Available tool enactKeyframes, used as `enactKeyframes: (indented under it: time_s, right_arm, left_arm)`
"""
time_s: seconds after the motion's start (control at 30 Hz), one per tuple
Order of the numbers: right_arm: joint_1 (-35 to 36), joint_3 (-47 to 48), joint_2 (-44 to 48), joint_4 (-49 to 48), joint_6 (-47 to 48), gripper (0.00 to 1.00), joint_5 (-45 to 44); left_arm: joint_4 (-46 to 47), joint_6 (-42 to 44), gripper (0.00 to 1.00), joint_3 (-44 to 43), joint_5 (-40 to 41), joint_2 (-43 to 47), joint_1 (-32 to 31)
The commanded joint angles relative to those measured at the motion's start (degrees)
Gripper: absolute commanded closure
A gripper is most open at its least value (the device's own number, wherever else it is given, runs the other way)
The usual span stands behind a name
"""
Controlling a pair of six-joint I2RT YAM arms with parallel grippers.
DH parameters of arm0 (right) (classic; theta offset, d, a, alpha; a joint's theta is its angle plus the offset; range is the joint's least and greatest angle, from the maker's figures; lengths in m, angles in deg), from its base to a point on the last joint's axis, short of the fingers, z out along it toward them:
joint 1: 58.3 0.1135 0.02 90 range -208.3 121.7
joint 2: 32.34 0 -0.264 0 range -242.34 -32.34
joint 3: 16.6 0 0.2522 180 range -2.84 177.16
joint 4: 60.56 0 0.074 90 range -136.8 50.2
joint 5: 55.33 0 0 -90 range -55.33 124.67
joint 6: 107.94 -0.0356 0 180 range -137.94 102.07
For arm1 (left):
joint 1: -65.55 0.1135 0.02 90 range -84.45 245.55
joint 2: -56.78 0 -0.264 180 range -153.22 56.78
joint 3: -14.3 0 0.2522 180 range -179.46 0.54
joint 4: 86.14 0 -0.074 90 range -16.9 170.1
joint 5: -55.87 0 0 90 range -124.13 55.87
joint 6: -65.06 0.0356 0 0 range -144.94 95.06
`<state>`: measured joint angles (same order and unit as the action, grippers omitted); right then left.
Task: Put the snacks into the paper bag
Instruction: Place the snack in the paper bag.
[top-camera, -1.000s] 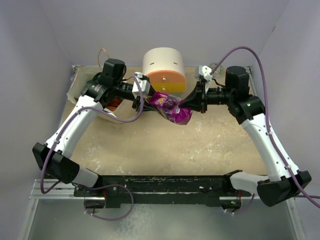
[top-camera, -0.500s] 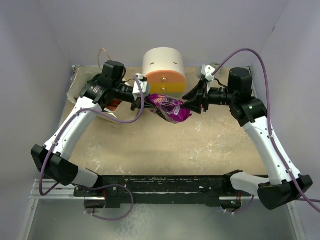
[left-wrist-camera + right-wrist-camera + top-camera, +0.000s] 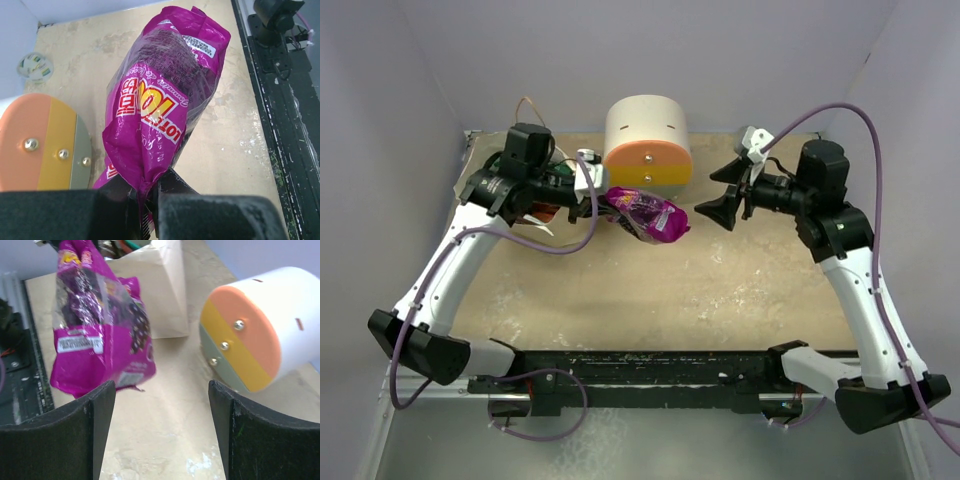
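Observation:
A purple snack packet (image 3: 645,213) hangs above the table in front of the round container. My left gripper (image 3: 597,196) is shut on its crimped end (image 3: 141,186), and the rest of the packet (image 3: 165,95) sticks out away from the jaws. To the right, my right gripper (image 3: 719,193) stands open and apart from the packet (image 3: 97,325), with only bare table between its fingers (image 3: 162,390). The cream paper bag (image 3: 468,180) sits at the far left beneath my left arm, with red and green snacks (image 3: 548,210) showing inside. The right wrist view shows the bag (image 3: 160,295) behind the packet.
A round white container (image 3: 648,135) with orange, yellow and grey-green drawer fronts (image 3: 240,347) stands at the back centre, right behind the packet. A small clear round object (image 3: 35,66) lies near the back right corner. A black rail (image 3: 640,365) runs along the near edge.
My right gripper opened, let go of the purple packet and drew back to the right. My left gripper closed on the packet's other end and carried it leftward.

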<state>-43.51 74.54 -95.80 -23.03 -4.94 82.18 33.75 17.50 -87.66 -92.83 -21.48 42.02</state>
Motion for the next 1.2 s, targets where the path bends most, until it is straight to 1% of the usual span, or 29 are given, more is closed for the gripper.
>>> enactKeyframes:
  time_s: [0.0,0.13,0.23,0.33,0.47,0.63,0.77,0.97,1.17]
  right_arm:
    - [-2.95,0.12,3.42,-0.23,1.43,0.23,-5.32]
    - [-4.61,-1.0,4.94,-0.54,1.25,0.23,-9.89]
    - [-4.77,-2.72,5.17,0.37,2.74,0.23,-12.89]
    - [-4.81,-6.65,5.63,-0.67,4.34,0.24,-16.06]
    - [-4.92,-13.17,6.81,-3.25,6.27,0.25,-18.75]
    - [-5.07,-19.02,7.16,-4.61,8.36,0.23,-20.44]
    - [-5.38,-25.7,7.55,-7.66,7.92,0.23,-21.56]
    - [-6.21,-26.52,8.46,-7.49,8.02,0.23,-22.63]
    - [-7.0,-27.35,9.38,-7.25,8.28,0.23,-22.45]
  left_arm:
    - [2.28,-0.2,1.0,-3.27,-2.08,4.77,3.9]
    - [1.92,-3.69,1.0,-5.05,-1.94,8.0,10.07]
    - [-0.16,-5.0,1.0,-7.49,-0.62,10.55,14.91]
    - [-3.14,-5.08,1.0,-9.9,1.52,13.18,19.89]
    - [-9.03,-2.82,1.0,-14.84,7.02,15.06,23.9]
    - [-12.56,-0.18,1.0,-19.8,15.16,15.37,26.32]
    - [-15.09,4.34,1.0,-22.29,21.84,14.44,27.28]
    - [-18.69,14.71,1.0,-24.17,29.81,12.43,27.4]
    - [-18.54,23.79,1.0,-23.98,37.12,9.97,27.31]
